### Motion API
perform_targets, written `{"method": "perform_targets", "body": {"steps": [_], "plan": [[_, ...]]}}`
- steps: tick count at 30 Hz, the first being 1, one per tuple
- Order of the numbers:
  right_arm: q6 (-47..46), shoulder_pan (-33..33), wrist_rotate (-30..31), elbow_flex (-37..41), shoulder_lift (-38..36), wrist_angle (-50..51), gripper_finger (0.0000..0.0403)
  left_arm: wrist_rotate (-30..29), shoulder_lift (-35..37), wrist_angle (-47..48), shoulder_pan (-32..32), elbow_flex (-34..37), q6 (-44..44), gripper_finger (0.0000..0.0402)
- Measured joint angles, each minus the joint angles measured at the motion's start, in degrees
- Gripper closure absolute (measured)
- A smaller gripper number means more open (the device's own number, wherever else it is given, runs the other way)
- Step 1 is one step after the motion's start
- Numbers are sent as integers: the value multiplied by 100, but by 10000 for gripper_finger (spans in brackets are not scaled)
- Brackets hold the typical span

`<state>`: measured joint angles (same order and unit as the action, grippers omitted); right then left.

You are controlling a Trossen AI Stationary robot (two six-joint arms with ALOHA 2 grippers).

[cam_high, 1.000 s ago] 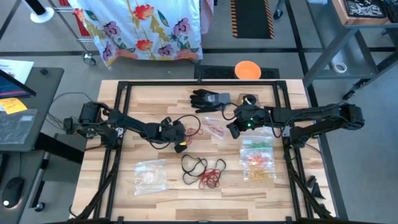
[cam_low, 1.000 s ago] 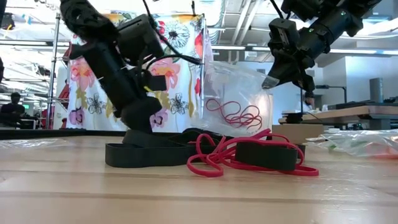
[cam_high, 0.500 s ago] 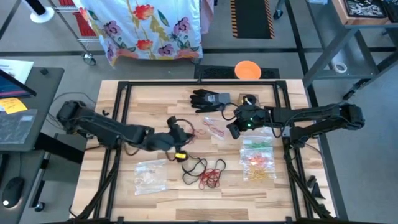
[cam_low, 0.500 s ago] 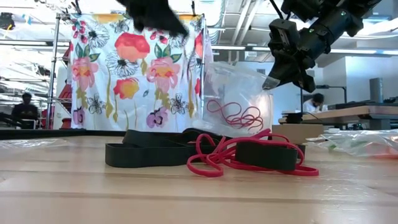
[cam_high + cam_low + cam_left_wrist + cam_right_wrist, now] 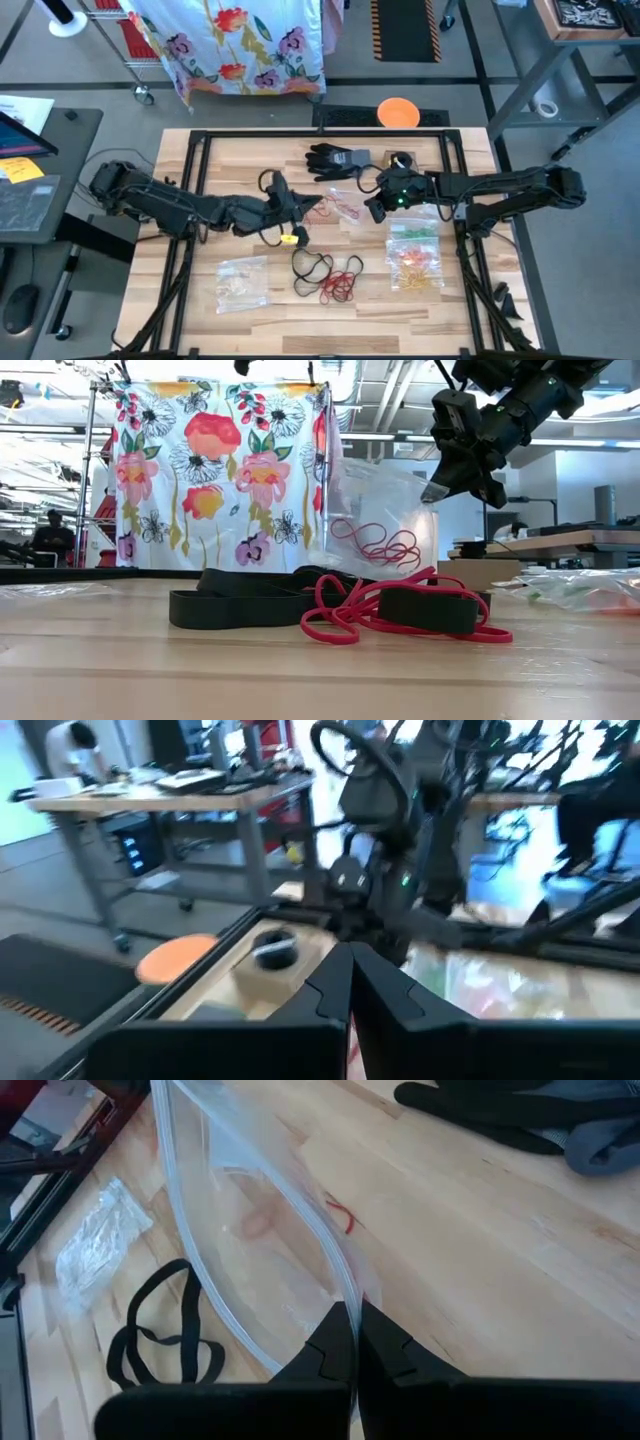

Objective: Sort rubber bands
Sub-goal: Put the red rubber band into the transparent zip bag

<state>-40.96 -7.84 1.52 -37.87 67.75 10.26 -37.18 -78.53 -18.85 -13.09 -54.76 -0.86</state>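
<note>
— Which containers are on the table, and what sits in each?

— The right gripper [image 5: 374, 210] has its fingers pinched shut on the edge of a clear plastic bag [image 5: 385, 510], which hangs above the table's middle. A few red rubber bands [image 5: 380, 545] lie curled inside it. In the right wrist view the bag's rim [image 5: 250, 1210] runs straight into the closed fingers [image 5: 345, 1345].

— And the other bags?

— Overlapping bags at the right [image 5: 415, 262] lie flat and hold green, orange and yellow bands. Another bag at the front left [image 5: 243, 282] holds pale bands; their exact colour cannot be told.

— Where are the loose bands?

— A pile of black and red bands [image 5: 328, 277] rests on the wood between the flat bags. In the low view the wide black loops [image 5: 250, 605] touch the red ones [image 5: 400, 615].

— What does the left arm do?

— The left gripper [image 5: 297, 205] hovers just beside the hanging bag, its fingers [image 5: 345, 990] pressed together. Whether they grip anything cannot be told.

— What else is on the surface?

— A black glove [image 5: 335, 161] lies near the far edge of the wooden table [image 5: 230, 160], with a small roll of tape [image 5: 400, 160] beside it.

— And the room?

— A flowered cloth [image 5: 220, 470] hangs behind the table, an orange disc [image 5: 397, 112] lies on the floor, and a person [image 5: 50, 535] sits far off.
</note>
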Motion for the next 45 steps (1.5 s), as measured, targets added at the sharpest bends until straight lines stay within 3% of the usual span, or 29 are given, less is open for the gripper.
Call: {"method": "perform_targets", "body": {"steps": [9,15,23,31,45], "plan": [[-14,0,2,0,0,-62,403,1327,-336,-1169,721,-28,0,401],[-14,0,2,0,0,-46,403,1494,-565,-1138,1086,-238,82,401],[-7,0,4,0,0,-148,403,2186,-1229,-1166,1388,-862,234,401],[29,65,7,0,2,-120,403,2122,-1792,-972,1410,-1176,68,401],[34,85,7,2,1,-111,403,2093,-1788,-730,1629,-1478,-162,401]]}}
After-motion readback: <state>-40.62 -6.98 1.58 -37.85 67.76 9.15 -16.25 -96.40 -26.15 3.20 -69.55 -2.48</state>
